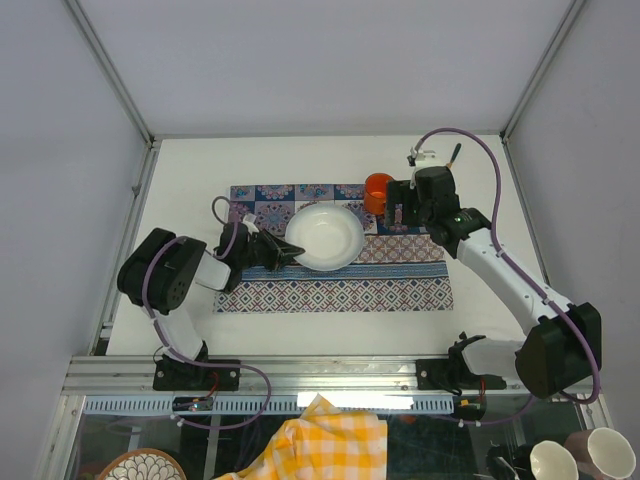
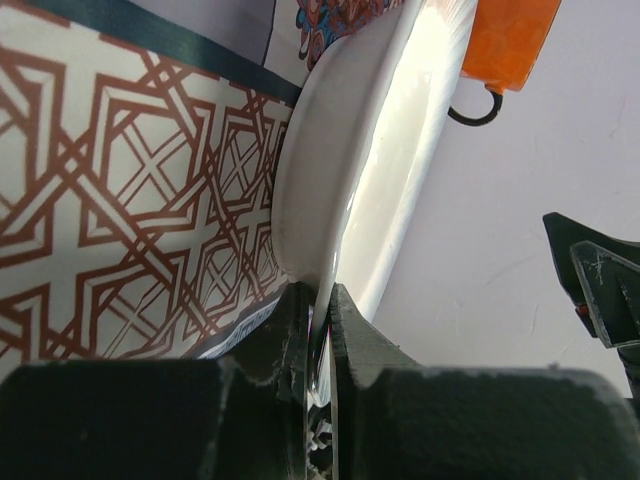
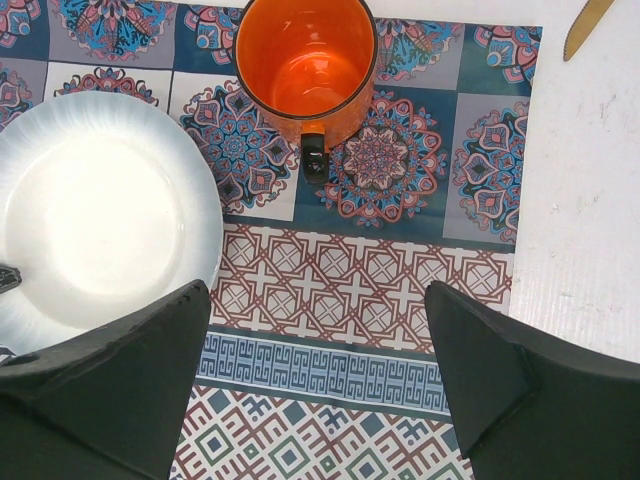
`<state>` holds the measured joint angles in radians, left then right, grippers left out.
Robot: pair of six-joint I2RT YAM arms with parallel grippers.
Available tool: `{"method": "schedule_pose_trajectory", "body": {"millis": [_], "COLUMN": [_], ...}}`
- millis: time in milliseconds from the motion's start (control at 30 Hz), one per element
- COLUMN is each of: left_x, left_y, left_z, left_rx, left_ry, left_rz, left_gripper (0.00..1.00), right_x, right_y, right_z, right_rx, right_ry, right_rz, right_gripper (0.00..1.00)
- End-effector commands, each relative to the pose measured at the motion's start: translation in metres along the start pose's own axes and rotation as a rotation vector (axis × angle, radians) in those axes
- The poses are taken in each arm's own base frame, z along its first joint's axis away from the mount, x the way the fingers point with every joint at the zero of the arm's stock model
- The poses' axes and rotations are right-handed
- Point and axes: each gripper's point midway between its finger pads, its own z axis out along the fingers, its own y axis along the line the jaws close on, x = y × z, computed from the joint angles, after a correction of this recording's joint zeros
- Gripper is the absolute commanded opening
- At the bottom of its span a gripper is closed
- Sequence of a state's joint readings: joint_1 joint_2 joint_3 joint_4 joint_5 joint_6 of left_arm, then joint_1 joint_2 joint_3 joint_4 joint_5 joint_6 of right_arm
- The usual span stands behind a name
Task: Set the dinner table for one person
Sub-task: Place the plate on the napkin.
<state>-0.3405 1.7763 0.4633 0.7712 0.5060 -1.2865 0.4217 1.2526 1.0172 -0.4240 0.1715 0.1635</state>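
Left gripper (image 2: 322, 300) clenched on white bowl (image 1: 325, 238), at its 9 o'clock rim — right gripper (image 3: 318, 300) splayed, orange mug (image 3: 305, 60) at its 12 o'clock

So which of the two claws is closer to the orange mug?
Right. The right gripper hangs open with the orange mug just ahead of its fingers. The left gripper is on the far side of the white bowl, shut on its rim.

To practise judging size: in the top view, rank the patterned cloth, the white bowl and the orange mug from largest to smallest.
1. patterned cloth
2. white bowl
3. orange mug
No two look alike in size.
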Motion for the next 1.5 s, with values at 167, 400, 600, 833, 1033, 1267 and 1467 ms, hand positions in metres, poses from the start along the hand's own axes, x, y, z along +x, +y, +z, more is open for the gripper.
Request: {"method": "schedule_pose_trajectory", "body": {"millis": [167,400,600,833,1033,1267,1467], "left_x": [0.007,0.009,0.007,0.007,0.011,0.013,0.013], "left_y": [-0.051,-0.044,-0.045,-0.046,-0.036,-0.025,-0.021], "left_z": [0.011,0.007,0.002,-0.006,-0.006,-0.008,-0.007], "left_rx": [0.191,0.166,0.130,0.090,0.081,0.055,0.037], "left_ry": [0.054,0.047,0.023,0.001,0.018,0.011,0.016], "left_rz": [0.026,0.031,0.061,0.095,0.060,0.045,0.041], "left_gripper": [0.00,0.00,0.00,0.00,0.00,0.00,0.19], "right_x": [-0.026,-0.026,-0.026,-0.025,-0.025,-0.024,-0.024], "right_y": [0.001,0.001,0.000,0.000,-0.001,-0.001,0.000], "right_z": [-0.007,-0.006,-0.007,-0.007,-0.007,-0.007,-0.006], "right_rx": [0.006,0.005,0.007,0.009,0.011,0.011,0.005], "right_ry": [-0.070,-0.069,-0.072,-0.070,-0.071,-0.069,-0.065], "right_rz": [0.003,0.002,0.003,0.005,0.005,0.004,0.005], "right_gripper": [0.92,0.92,0.92,0.92,0.92,0.92,0.92]}}
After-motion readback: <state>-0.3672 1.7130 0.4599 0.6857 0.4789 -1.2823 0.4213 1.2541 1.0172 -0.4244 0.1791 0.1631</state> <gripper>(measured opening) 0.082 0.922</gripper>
